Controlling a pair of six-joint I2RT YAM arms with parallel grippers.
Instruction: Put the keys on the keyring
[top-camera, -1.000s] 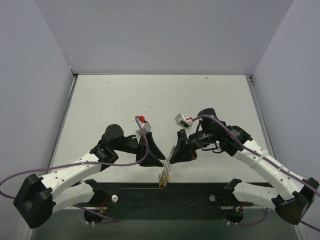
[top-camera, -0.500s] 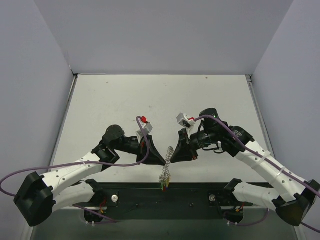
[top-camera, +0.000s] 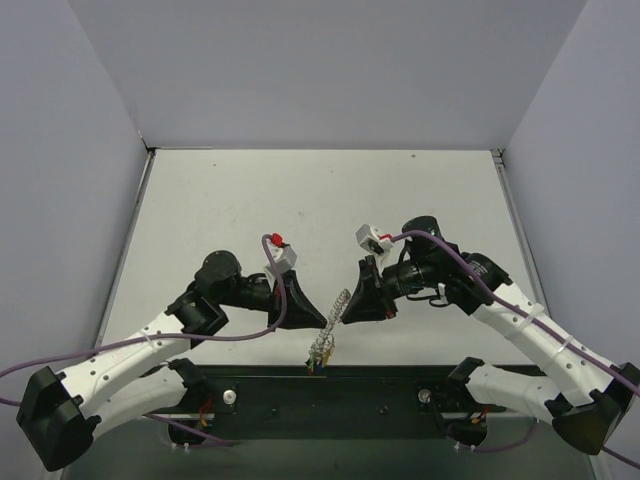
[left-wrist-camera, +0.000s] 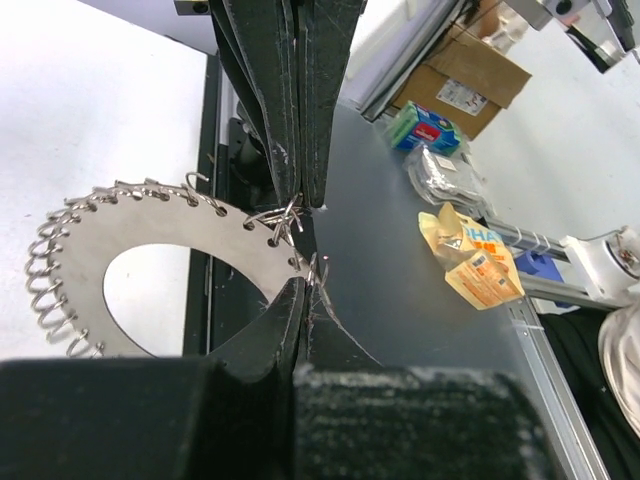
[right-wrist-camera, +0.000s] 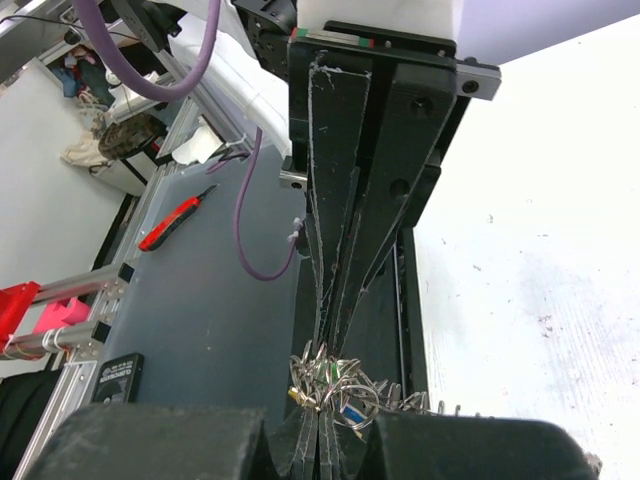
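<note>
Grey walls box in your pale table (top-camera: 300, 200), and both arms are folded in low over its near edge, elbows out, wrists turned toward each other so the two black pincers meet nose to nose. Your left gripper (top-camera: 316, 322) reaches in from the left with its fingers pressed together on the rim of the keyring (left-wrist-camera: 180, 225). From its own camera you see the tips pinching the flat metal band right by the coiled edge. Your right gripper (top-camera: 346, 306) comes in from the other side, jaws also together, clamped on the same rim just beside the left one's bite. So the keyring is held up edge-on between them, tilting down toward the arm bases, with the keys (right-wrist-camera: 325, 388) bunched at its lowest point, a yellow head showing. Against a second ago, your left jaws were apart and have now snapped closed on the ring, the left elbow has swung further out to the left, and the dangling bunch has drifted slightly left. Your right arm has barely budged.
</note>
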